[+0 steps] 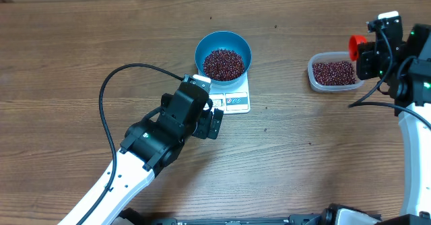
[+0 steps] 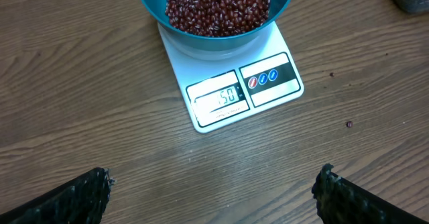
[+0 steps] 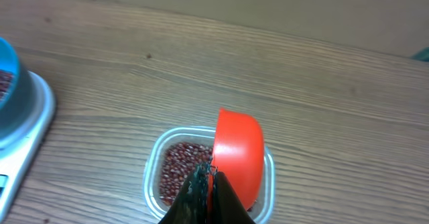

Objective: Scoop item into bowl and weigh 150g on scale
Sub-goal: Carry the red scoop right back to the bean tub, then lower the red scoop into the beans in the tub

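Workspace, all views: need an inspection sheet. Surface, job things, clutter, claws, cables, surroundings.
Surface: wooden table, bare wood grain, a few stray beans loose near the scale.
Job's things: bright blue round bowl stands on the small white rectangular scale; dark red-brown beans heaped inside; display lit, first digit unclear.
Clutter: clear plastic tub, part-filled with more beans, at the right.
Claws: left claw open, empty, in front of the scale; right claw shut on a red plastic scoop over the tub.
Cables: black cable loops over the table beside the left arm.
Surroundings: plain beige-grey surface beyond the table's back edge, bit of a green thing at the right.
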You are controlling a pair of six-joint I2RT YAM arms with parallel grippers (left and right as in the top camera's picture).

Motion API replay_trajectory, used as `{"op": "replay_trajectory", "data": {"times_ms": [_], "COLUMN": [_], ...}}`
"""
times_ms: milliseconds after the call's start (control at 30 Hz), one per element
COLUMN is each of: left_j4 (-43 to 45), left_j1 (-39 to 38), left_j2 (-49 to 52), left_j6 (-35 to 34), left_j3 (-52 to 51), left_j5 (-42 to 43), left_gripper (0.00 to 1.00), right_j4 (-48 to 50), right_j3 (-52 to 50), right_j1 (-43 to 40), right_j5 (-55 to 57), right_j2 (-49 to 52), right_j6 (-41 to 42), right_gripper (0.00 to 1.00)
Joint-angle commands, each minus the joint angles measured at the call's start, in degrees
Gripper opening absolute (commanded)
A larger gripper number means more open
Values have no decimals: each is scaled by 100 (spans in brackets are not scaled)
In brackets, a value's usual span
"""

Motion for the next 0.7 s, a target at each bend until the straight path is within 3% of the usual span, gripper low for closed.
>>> {"op": "replay_trajectory", "data": {"times_ms": [0, 233, 400, 533, 567, 667], "left_j4": [20, 20, 20, 20, 20, 20], "left_j1": [-20, -20, -20, -20, -20, -20], "left_j2": [-2, -2, -2, -2, -2, -2], "left_j6": [-76, -76, -76, -76, -79, -79], "left_j3": [-13, -13, -13, -13, -13, -13], "left_j5": [-79, -79, -79, -79, -79, -79], "left_gripper": [100, 100, 100, 100, 100, 100], "right_j4": [13, 17, 26, 81, 76, 83], "right_j3": [17, 17, 15, 15, 15, 15], "right_j1": [254, 765, 758, 756, 739, 673], "right_j5": [776, 1908, 2009, 1749, 1488, 979], "right_j2": [-79, 22, 361, 734, 916, 1182], "right_j6": [-96, -96, 55, 1073, 1753, 2664], "right_gripper": [4, 4, 4, 4, 4, 4]}}
